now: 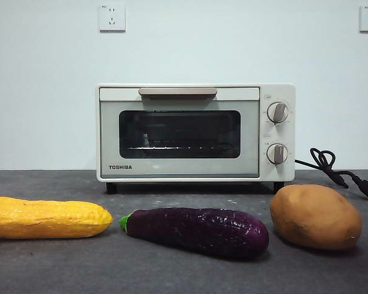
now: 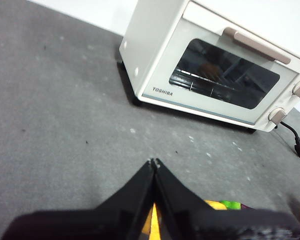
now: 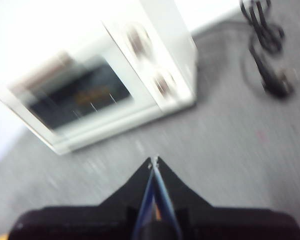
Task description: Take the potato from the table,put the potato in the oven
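on the table [image 1: 184, 275] in front of the oven [image 1: 195, 133] we see three vegetables in a row — corn cob [image 1: 46, 218], eggplant [image 1: 196, 231], and the potato [image 1: 316, 217] below the knobs. oven door closed. our left gripper [image 2: 153, 162] and right gripper [image 3: 154, 160] hang above the table — jaws pressed together, holding nothing.

Plain white wall [image 1: 49, 92] with two power sockets [image 1: 111, 18].

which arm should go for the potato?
Probably right. The potato lies at the oven's knob end, the end the right gripper faces; the left gripper faces the other end. Both shut.
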Tool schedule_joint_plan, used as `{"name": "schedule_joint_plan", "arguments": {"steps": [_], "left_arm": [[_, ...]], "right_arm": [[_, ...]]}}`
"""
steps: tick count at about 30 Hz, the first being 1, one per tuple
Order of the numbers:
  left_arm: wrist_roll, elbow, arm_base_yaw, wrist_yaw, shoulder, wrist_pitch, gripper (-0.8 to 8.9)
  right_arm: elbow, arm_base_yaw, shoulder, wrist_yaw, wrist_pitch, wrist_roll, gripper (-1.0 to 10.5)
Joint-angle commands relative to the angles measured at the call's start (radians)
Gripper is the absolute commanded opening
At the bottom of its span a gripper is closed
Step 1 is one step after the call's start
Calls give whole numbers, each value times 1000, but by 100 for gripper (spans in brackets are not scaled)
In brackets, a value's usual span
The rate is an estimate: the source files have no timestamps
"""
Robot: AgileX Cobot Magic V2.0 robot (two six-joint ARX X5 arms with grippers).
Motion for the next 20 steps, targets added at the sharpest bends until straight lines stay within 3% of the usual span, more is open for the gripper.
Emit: {"name": "schedule_joint_plan", "arguments": {"steps": [1, 3, 9, 16, 20], "left_arm": [[-7, 72, 2, 15, 12, -6, -7], [-6, 158, 2, 55, 62, -30, -7], [37, 392, 2, 213, 248, -104, -7], [188, 628, 0, 361, 434, -308, -7], [291, 720, -1, 373, 494, -446, -7]], "right_arm": [[77, 2, 27, -2, -4, 26, -12], [170, 1, 93, -31, -52, -2, -12], [449, 2, 320, -166, -291, -198, -12], [764, 3, 565, -285, -624, -433, -12], [915, 13, 674, -319, -799, -518, -12]]}}
